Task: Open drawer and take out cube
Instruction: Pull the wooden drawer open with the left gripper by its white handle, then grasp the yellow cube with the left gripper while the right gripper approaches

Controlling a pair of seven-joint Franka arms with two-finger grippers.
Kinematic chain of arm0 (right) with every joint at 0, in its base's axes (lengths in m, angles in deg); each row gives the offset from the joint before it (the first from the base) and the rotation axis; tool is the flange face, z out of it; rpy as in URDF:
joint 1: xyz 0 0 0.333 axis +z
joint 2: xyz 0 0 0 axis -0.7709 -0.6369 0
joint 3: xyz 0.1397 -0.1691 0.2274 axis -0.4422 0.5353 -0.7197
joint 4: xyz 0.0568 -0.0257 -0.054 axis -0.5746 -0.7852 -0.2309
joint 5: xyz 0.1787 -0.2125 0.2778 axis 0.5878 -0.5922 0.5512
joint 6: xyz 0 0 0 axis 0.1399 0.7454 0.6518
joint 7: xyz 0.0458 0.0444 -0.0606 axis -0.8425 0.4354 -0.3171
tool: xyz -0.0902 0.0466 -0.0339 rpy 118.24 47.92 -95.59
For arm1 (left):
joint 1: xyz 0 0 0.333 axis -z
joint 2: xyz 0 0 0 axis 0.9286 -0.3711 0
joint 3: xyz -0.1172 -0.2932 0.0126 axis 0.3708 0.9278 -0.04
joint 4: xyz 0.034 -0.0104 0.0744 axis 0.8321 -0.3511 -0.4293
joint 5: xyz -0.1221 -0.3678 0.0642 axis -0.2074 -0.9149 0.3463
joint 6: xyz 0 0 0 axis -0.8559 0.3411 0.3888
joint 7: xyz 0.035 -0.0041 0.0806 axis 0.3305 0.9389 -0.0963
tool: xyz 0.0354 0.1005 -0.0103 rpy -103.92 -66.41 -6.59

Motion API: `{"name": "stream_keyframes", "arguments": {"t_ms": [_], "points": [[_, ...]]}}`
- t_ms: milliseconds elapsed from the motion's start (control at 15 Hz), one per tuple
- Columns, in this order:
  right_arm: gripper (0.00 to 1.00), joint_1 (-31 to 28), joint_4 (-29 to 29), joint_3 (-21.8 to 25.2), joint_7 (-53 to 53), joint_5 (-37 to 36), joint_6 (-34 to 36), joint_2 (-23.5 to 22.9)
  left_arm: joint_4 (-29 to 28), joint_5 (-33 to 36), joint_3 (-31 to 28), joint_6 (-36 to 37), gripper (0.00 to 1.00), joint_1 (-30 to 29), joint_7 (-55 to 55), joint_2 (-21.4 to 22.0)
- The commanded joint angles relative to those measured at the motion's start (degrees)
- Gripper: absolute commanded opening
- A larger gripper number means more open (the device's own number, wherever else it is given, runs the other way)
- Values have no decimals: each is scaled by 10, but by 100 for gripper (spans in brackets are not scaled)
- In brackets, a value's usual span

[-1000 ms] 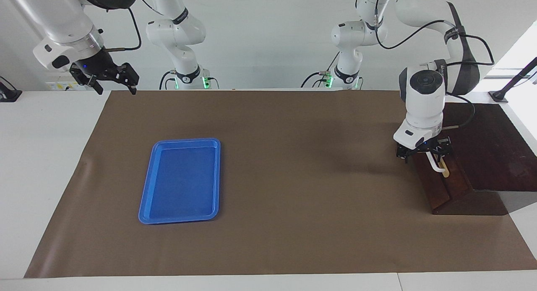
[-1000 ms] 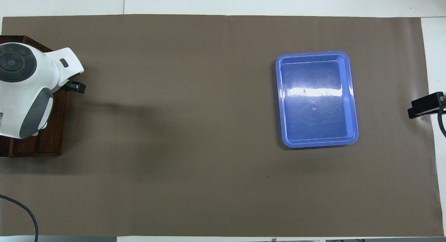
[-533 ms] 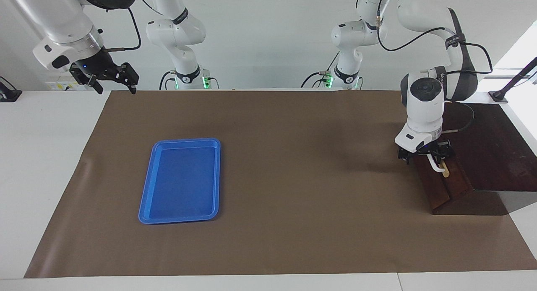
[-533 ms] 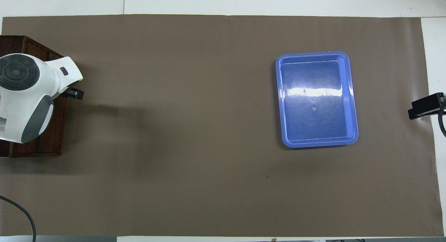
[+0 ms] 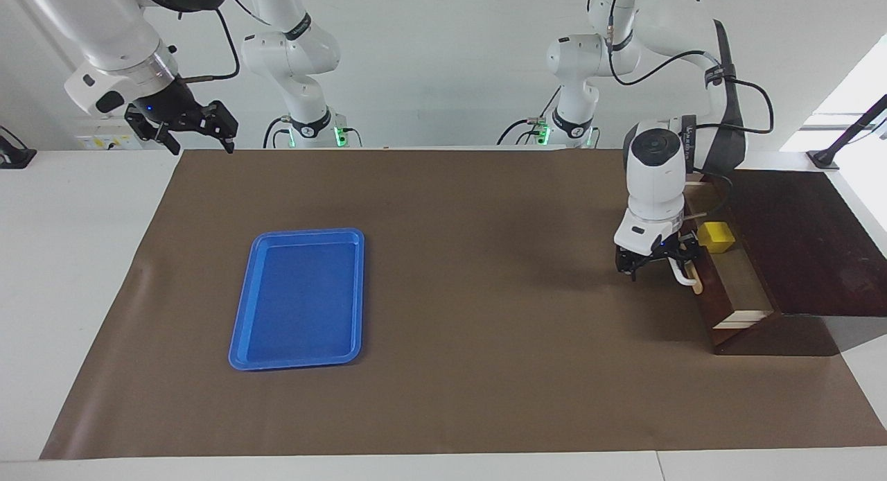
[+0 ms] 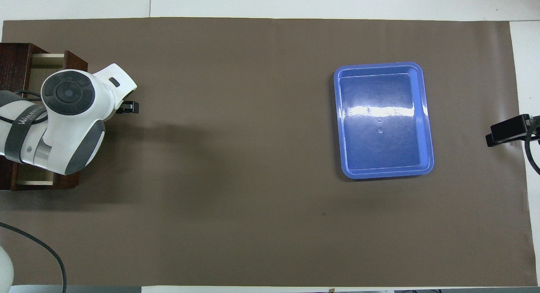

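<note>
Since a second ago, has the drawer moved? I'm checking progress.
Yes. The drawer has slid out of its dark cabinet toward the blue tray, uncovering the yellow cube.

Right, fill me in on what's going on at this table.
The left claw is at the handle of the drawer, which stands pulled partly open at the left arm's end of the table. A yellow cube sits inside it, not yet taken out. The right claw waits, open, up over the table's edge. The blue tray holds nothing.
</note>
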Motion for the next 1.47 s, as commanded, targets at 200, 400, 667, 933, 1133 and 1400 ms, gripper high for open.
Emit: {"name": "stream_keyframes", "arguments": {"t_ms": [200,400,667,933,1133,1400], "points": [[100,27,-16,-2,-15,8,5,15,14,-53,-2,11,100,57,-48,-11],[100,42,-16,-3,-30,8,5,15,23,-73,-3,18,100,62,-52,-12],[100,66,-15,-4,-49,7,-3,15,111,-106,-4,123,100,45,-52,-12],[100,85,-13,-11,-112,12,-18,19,249,-158,-24,286,100,8,-76,-27],[100,91,-16,-20,-179,18,-19,22,247,-194,-25,287,100,-55,-196,-14],[100,110,-30,-22,-201,44,-43,28,157,-206,-25,204,100,-99,-414,22]]}}
